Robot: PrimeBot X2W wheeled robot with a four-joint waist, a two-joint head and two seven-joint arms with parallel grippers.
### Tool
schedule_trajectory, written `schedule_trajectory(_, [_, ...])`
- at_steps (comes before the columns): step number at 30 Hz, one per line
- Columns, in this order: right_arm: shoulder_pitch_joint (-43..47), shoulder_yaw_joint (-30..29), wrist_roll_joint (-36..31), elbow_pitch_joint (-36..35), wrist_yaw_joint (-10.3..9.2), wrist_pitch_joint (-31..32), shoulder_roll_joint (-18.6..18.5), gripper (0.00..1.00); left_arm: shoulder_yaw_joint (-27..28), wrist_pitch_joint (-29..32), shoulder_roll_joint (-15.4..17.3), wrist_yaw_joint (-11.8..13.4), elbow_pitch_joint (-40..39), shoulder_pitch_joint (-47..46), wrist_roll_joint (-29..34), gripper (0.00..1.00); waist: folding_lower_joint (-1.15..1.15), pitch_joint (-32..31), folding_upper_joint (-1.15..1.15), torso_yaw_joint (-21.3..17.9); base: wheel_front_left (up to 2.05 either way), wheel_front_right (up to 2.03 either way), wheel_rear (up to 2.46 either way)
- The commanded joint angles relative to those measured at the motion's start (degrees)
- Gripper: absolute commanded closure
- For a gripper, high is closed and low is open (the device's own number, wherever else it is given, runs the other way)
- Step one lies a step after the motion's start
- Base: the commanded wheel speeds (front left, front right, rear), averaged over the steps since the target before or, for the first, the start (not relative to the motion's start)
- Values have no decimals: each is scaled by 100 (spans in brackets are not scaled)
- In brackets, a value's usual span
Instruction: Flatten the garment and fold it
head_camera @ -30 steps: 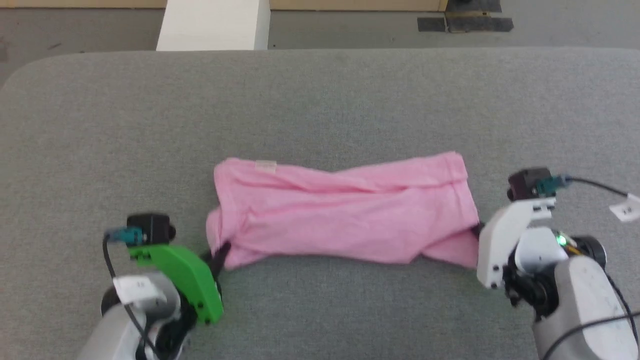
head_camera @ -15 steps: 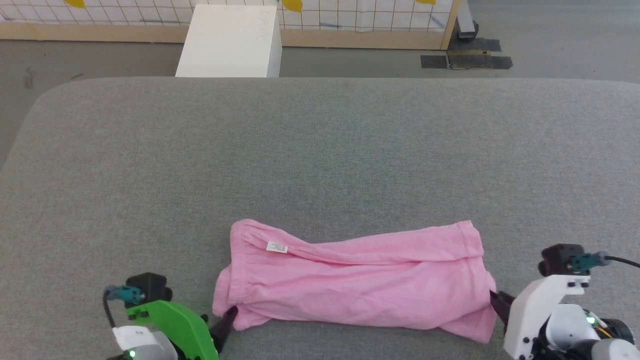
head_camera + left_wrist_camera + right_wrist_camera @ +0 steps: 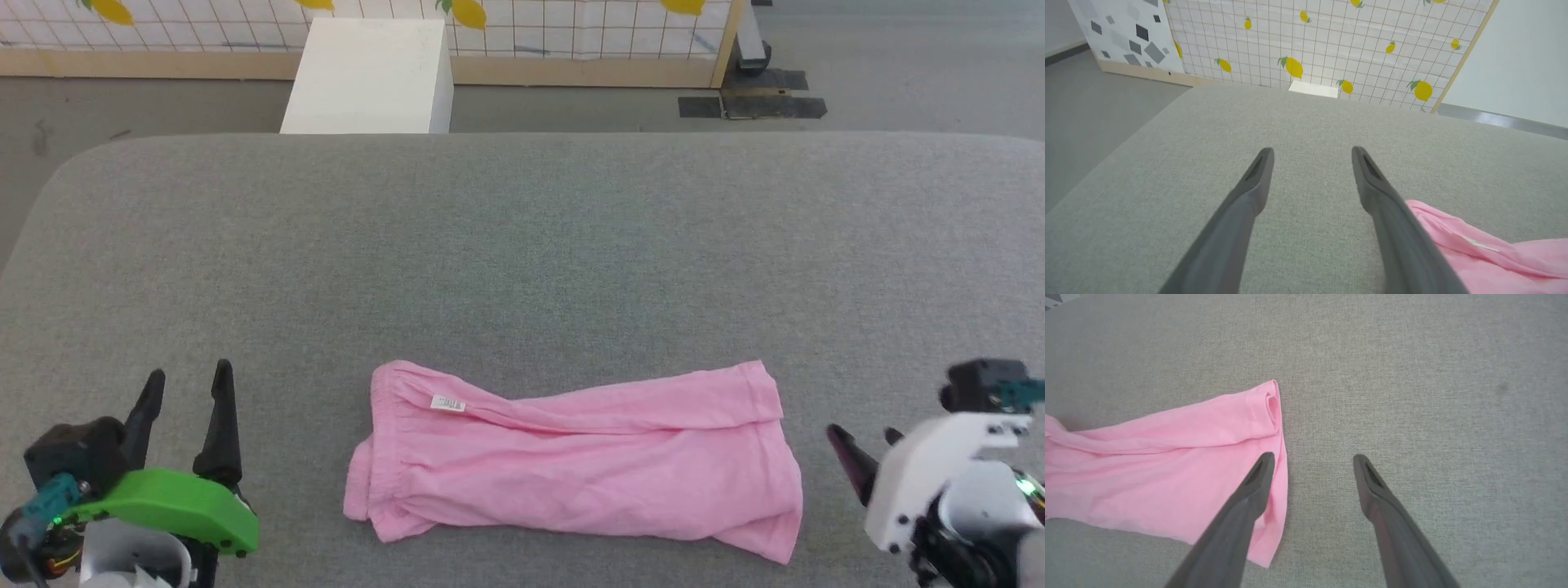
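Jaws left: wide, empty | jaws right: wide, empty | garment point(image 3: 571, 474): free

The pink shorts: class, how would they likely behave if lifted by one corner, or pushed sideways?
Probably floppy: the shorts lie creased, folded over themselves. Likely light, being thin fabric. Pushed, they would probably bunch on the textured grey surface.

The pink shorts point(image 3: 571, 465) lie flat on the near part of the grey worktop point(image 3: 522, 245), folded long and wrinkly, small white label point(image 3: 448, 403) showing.
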Motion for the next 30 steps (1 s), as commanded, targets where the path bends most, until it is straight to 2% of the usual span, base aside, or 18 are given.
schedule_trajectory(1, [-205, 140, -200, 104, -9, 111, -10, 0, -52, -303, -7, -45, 71, -105, 203, 0, 0, 80, 0, -34, 0, 0, 0])
schedule_trajectory(4, [-551, 469, -481, 519, -9, 325, -55, 0, -136, -912, -120, -84, 240, -233, 507, 0, 0, 183, 0, -28, 0, 0, 0])
schedule_trajectory(6, [-747, 682, -646, 811, -9, 417, -137, 0, -178, -1064, -190, -103, 330, -337, 624, 0, 0, 259, 0, 6, 0, 0, 0])
schedule_trajectory(10, [-1023, 948, -883, 1373, -9, 480, -208, 0, -217, -1172, -306, -184, 491, -508, 671, 0, 0, 390, 0, 88, 0, 0, 0])
schedule_trajectory(16, [-1110, 1277, -831, 2034, -9, 511, -184, 0, -218, -1225, -398, -286, 675, -591, 636, 0, 0, 444, 0, 160, 0, 0, 0])
schedule_trajectory(17, [-1113, 1277, -793, 2107, -9, 516, -180, 56, -205, -1230, -409, -297, 705, -582, 613, 0, 0, 439, 0, 159, 0, 0, 0])
schedule_trajectory(18, [-1118, 1259, -761, 2150, -9, 502, -180, 89, -197, -1233, -412, -308, 727, -577, 604, 0, 0, 429, 0, 157, 0, 0, 0])
schedule_trajectory(19, [-1124, 1231, -721, 2191, -9, 484, -203, 100, -190, -1238, -417, -319, 750, -569, 595, 0, 0, 407, 0, 153, 0, 0, 0])
schedule_trajectory(22, [-1143, 951, -610, 2228, -9, 436, -313, 100, -180, -1246, -441, -337, 786, -533, 572, 0, 0, 350, 0, 140, 0, 0, 0])
schedule_trajectory(30, [-1270, -330, -865, 2113, -9, 494, -1043, 100, -192, -1259, -464, -352, 750, -503, 586, 0, 0, 301, 0, 90, 0, 0, 0])
